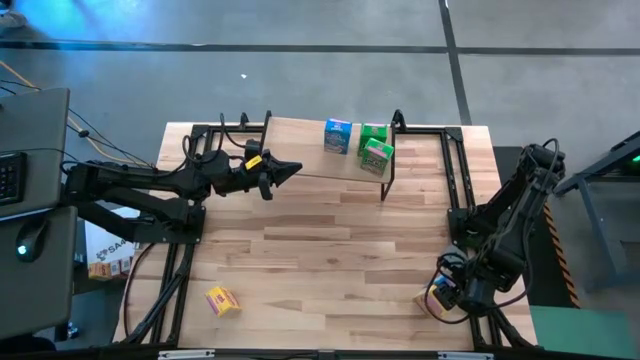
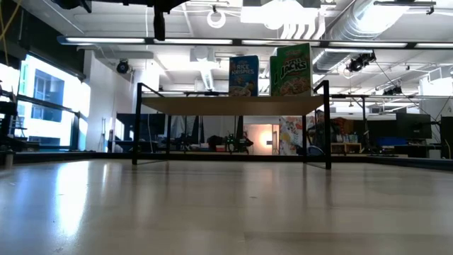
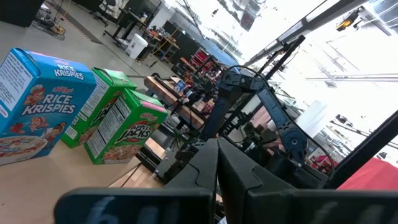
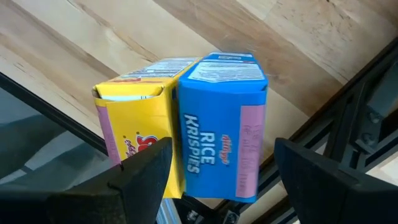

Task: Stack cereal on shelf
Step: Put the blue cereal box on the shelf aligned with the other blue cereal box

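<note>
Three boxes (image 1: pixel 337 136) stand on the shelf (image 1: pixel 300 150) over the wooden table (image 1: pixel 330 250).

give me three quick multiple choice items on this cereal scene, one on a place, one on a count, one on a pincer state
1. Where does the lone yellow box lie?
A. on the shelf
B. on the table, near its front left
C. in the left pincer

2. How many boxes stand on the shelf?
A. one
B. three
C. six

3. How does the right pincer stand?
A. open, fingers either side of a blue box
B. shut on a green box
C. open over the shelf

Key: 1 B, the high view shows it on the table planks; 2 B, one blue Rice Krispies box and two green Apple Jacks boxes; 3 A, its wrist view shows the blue box between spread fingers.
</note>
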Controlling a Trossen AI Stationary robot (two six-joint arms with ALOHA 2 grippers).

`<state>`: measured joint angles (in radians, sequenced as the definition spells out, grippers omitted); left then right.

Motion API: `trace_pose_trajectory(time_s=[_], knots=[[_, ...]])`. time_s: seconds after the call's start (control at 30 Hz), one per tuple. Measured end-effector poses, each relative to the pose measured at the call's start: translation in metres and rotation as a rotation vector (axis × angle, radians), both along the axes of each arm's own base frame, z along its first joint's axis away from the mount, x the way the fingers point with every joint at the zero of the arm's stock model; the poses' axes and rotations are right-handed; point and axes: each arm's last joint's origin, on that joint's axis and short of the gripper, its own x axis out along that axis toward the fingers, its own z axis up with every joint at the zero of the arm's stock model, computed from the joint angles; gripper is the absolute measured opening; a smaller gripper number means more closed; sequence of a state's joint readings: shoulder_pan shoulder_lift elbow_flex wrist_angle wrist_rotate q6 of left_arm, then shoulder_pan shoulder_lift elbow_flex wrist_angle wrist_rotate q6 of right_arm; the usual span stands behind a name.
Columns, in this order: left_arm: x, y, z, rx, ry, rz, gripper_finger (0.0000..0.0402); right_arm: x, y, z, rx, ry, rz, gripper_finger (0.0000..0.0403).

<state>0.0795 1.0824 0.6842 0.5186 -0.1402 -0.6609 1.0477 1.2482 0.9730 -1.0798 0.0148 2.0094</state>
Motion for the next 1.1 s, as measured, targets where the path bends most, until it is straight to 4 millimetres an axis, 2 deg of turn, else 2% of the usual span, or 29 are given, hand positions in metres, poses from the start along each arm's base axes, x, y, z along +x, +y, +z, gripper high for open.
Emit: trace_pose_trajectory(time_s=[0.37,0.7,1.1], knots=[[0.000,0.000,0.000,0.003,0.000,0.000,0.0000,0.001,0.002,-0.003,-0.013,0.026,-0.056,0.0282],[0.000,0.000,0.000,0.000,-0.001,0.000,0.0000,0.001,0.002,-0.003,-0.010,0.012,-0.026,0.0282],[0.000,0.000,0.000,0.000,-0.001,-0.008,0.0000,-0.005,-0.009,0.005,-0.019,0.012,0.015,0.0282]])
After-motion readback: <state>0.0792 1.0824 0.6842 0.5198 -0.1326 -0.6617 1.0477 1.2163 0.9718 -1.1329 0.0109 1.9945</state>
